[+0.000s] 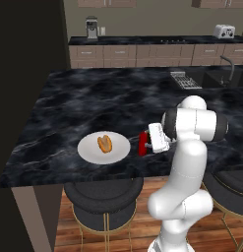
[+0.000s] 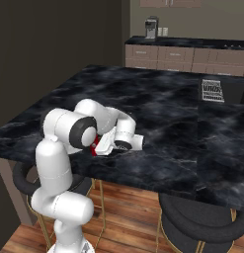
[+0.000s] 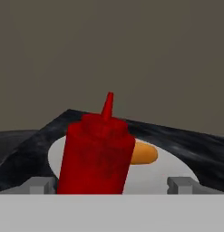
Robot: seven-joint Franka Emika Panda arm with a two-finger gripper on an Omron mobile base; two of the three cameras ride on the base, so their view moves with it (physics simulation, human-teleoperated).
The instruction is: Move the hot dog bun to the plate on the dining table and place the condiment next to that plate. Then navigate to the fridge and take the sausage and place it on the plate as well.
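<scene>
The hot dog bun (image 1: pixel 104 143) lies on the white plate (image 1: pixel 86 150) near the front edge of the dark marble dining table (image 1: pixel 93 103). The condiment, a red squeeze bottle (image 1: pixel 142 142), stands upright on the table just right of the plate. My gripper (image 1: pixel 146 142) is level with the bottle, its fingers on either side. In the hand view the bottle (image 3: pixel 97 154) stands between the two fingertips (image 3: pixel 183 183), with a gap at each side; the bun (image 3: pixel 145 154) and plate (image 3: pixel 177 167) lie behind it. My gripper (image 3: pixel 111 186) is open. The sausage is out of view.
Black stools (image 1: pixel 103 197) stand under the table's front edge, one more at the right (image 1: pixel 231 187). A dish rack (image 1: pixel 186 79) and sink tap (image 1: pixel 230 66) lie at the far right. The back counter holds a coffee machine (image 1: pixel 92 27) and a toaster (image 1: pixel 224 31).
</scene>
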